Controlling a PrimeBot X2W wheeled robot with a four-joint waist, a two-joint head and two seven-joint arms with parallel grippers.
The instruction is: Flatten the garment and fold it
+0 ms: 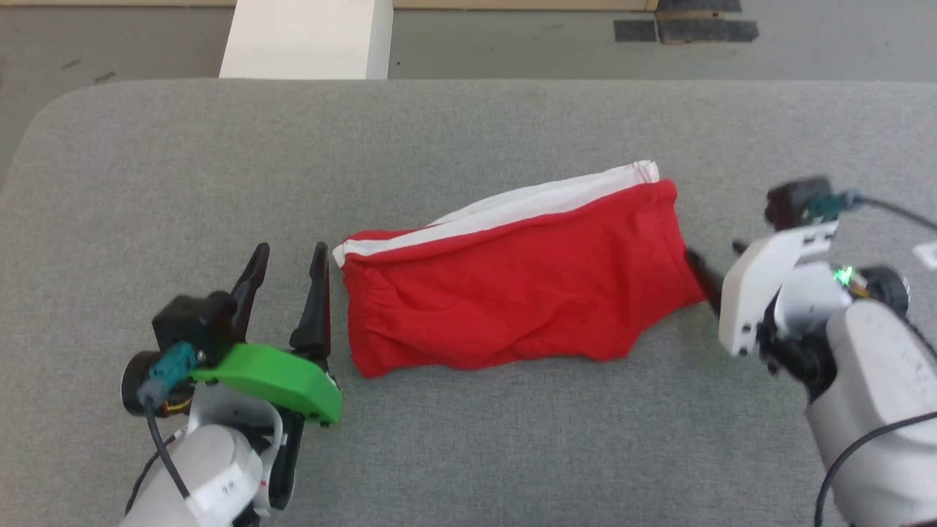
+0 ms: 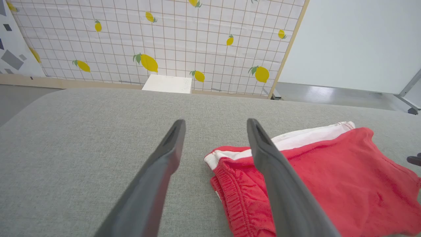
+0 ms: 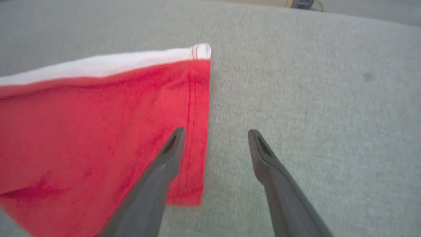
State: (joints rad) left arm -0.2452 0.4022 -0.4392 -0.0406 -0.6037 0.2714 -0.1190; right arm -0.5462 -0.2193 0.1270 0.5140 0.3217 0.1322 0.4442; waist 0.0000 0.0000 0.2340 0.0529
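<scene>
Left tool [image 1: 291, 249] and right tool [image 1: 711, 250] gape empty, flanking the red garment [image 1: 512, 285].

Red garment [image 1: 512, 285] with white side stripe, folded flat on grey table [image 1: 468, 132].

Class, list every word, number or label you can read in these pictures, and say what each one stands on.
No text can be read.
On the red shorts: no print on the side that shows.
On the left forearm, a small white sticker: marks too small to read.
</scene>
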